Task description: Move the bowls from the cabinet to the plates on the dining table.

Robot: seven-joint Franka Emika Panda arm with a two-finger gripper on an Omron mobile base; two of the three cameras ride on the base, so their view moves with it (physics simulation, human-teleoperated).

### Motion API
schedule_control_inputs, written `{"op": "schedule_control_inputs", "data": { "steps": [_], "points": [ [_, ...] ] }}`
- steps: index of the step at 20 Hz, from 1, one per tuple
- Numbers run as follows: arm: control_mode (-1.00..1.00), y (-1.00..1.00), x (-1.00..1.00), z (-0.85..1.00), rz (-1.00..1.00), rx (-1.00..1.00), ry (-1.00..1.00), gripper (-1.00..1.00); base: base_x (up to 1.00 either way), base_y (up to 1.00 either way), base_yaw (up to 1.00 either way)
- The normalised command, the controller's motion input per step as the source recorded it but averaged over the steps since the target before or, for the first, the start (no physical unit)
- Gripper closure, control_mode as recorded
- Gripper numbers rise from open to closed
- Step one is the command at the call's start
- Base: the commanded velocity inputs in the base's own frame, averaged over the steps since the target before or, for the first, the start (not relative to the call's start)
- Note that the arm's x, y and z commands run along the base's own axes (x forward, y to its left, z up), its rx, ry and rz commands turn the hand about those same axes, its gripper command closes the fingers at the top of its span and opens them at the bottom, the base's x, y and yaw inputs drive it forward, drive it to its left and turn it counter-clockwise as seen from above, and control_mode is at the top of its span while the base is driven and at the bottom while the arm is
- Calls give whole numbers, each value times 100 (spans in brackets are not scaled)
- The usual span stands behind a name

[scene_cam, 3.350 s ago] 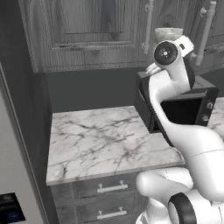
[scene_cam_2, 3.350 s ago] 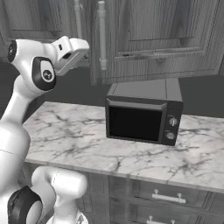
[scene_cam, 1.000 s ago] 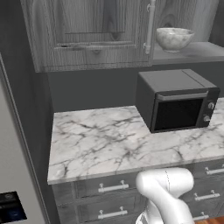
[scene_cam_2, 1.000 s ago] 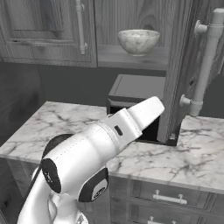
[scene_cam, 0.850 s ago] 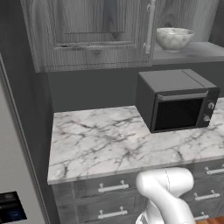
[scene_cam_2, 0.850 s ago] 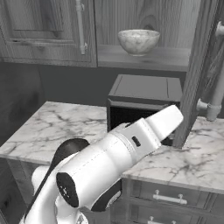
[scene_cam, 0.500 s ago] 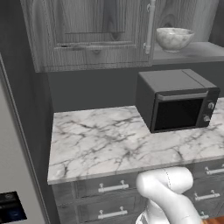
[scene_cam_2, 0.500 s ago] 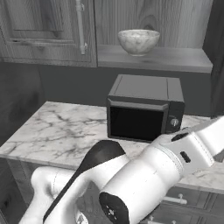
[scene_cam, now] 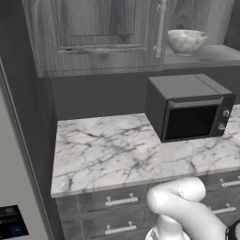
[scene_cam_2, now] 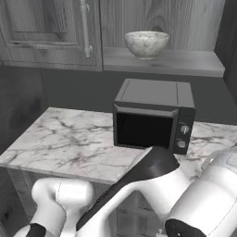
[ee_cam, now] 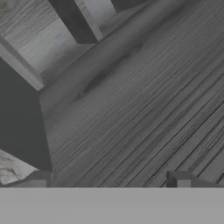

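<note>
Marble bowl (scene_cam: pixel 187 41) sits on open cabinet (scene_cam: pixel 93 37) shelf, above black microwave (scene_cam: pixel 190 112) on marble worktop (scene_cam: pixel 108 154). Hand (ee_cam: pixel 109 181) w/ fingers wide apart, nothing held, close up vs grey wood-grain panel (ee_cam: pixel 144 100).

Black microwave (scene_cam: pixel 190 112) on a marble counter (scene_cam: pixel 108 152) — drawers (scene_cam: pixel 115 201) below

Counter (scene_cam: pixel 108 154): white marble, grey veins | Drawers (scene_cam: pixel 119 201): grey wood-grain, silver pulls, below counter | Microwave (scene_cam_2: pixel 152 118): black, right on counter | Back wall (scene_cam: pixel 98 96): dark grey
</note>
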Motion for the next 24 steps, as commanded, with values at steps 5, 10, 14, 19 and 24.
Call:
{"op": "schedule_control_inputs", "data": {
  "steps": [5, 10, 14, 19, 24],
  "points": [
    [-100, 27, -46, -26, 0, 0, -1, -100, 0, 0, 0],
    [-100, 76, -53, -15, 0, -1, -4, -100, 0, 0, 0],
    [-100, 86, -28, -9, 0, -2, 0, -100, 0, 0, 0],
    [-100, 99, -45, -1, 0, -13, -3, -100, 0, 0, 0],
    [-100, 100, -40, 0, 0, -13, -3, -100, 0, 0, 0]
  ]
}}
